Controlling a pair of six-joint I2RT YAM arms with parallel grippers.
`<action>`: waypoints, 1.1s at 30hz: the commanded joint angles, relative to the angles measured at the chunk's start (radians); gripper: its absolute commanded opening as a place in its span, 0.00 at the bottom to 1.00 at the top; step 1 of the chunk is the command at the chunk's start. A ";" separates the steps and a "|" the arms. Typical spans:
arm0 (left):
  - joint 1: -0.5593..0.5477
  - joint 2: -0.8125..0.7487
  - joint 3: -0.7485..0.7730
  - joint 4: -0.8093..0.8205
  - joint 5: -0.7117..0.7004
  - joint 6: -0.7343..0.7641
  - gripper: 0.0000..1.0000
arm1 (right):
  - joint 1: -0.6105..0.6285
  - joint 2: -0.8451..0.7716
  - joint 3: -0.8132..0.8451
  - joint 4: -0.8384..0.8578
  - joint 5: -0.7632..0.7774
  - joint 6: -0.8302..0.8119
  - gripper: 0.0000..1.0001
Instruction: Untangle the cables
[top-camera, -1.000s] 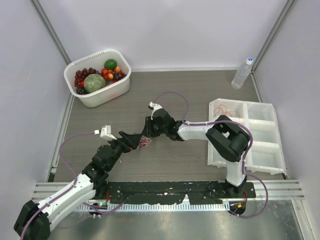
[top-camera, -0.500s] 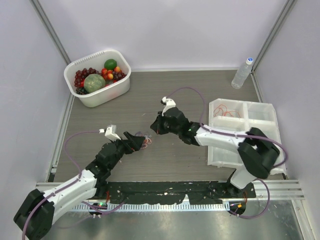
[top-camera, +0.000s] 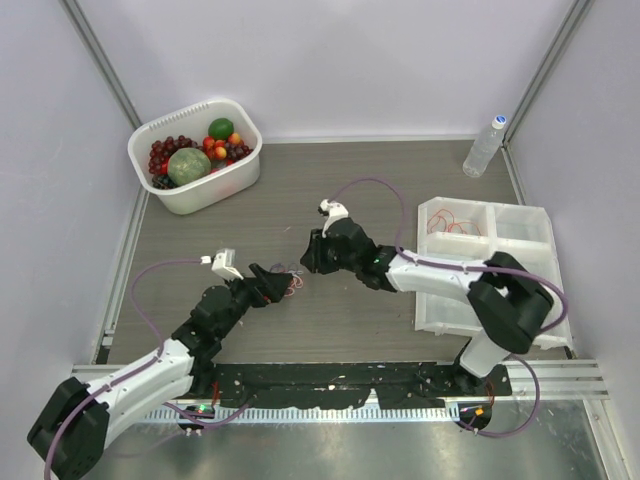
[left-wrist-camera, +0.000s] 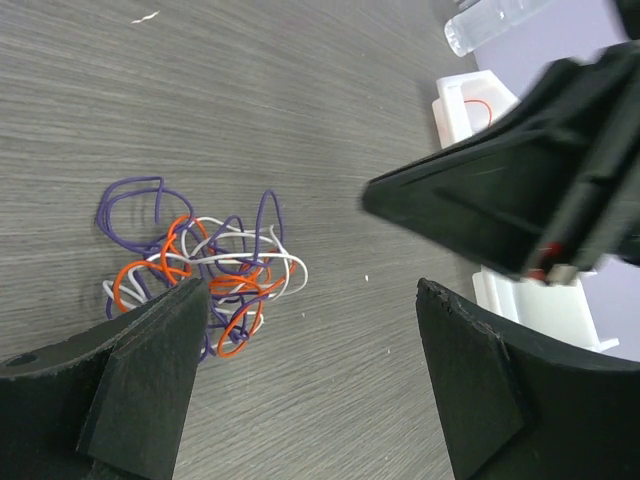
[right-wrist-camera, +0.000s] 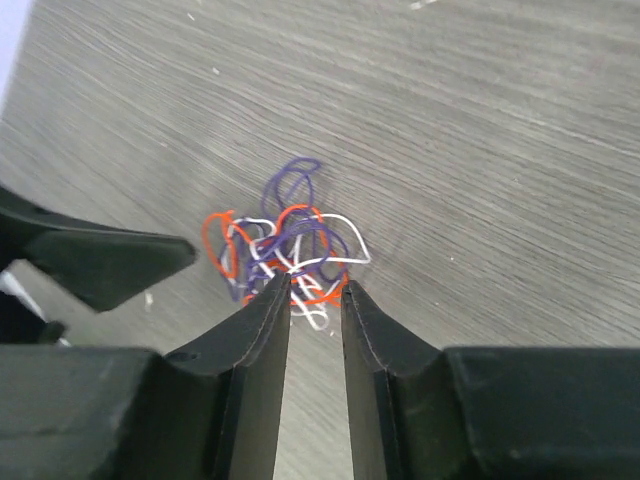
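The cables (left-wrist-camera: 205, 280) lie in one small messy ball on the counter (top-camera: 380, 180), just in front of my left fingers (top-camera: 270, 285) and just under the tips of my right fingers (top-camera: 312, 252). My left fingers are spread wide and hold nothing. My right fingers have only a thin gap between them, and I see no wire in that gap, so I think they hold nothing too. The wires are very thin and bendy: orange, purple and white, all curled into loops that go over and under each other. A purple loop sticks out at the far side of the ball, and a white loop sticks out at the side. I think the best move is to pick one loop that sticks out, not the middle of the ball. I should come down slowly with my right fingers, pinch just that one wire, and have my left fingers press or hold the rest of the ball. Then I should pull gently and to the side. If I pull hard, the knot may get tighter, or the whole ball may come along. The counter is flat, grey and looks like wood with fine lines, so a thin wire lying flat on it may be hard to pinch. The white tray (top-camera: 530, 300) with little boxes sits well apart, on my right.
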 joint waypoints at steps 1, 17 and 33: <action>0.003 -0.033 -0.044 0.055 0.001 0.016 0.88 | 0.003 0.138 0.102 -0.020 -0.071 -0.087 0.32; 0.003 0.002 -0.041 0.092 0.015 0.022 0.88 | 0.004 0.260 0.167 0.053 -0.097 -0.054 0.28; 0.003 0.011 -0.043 0.098 0.017 0.024 0.88 | 0.003 0.317 0.181 0.057 -0.074 -0.058 0.29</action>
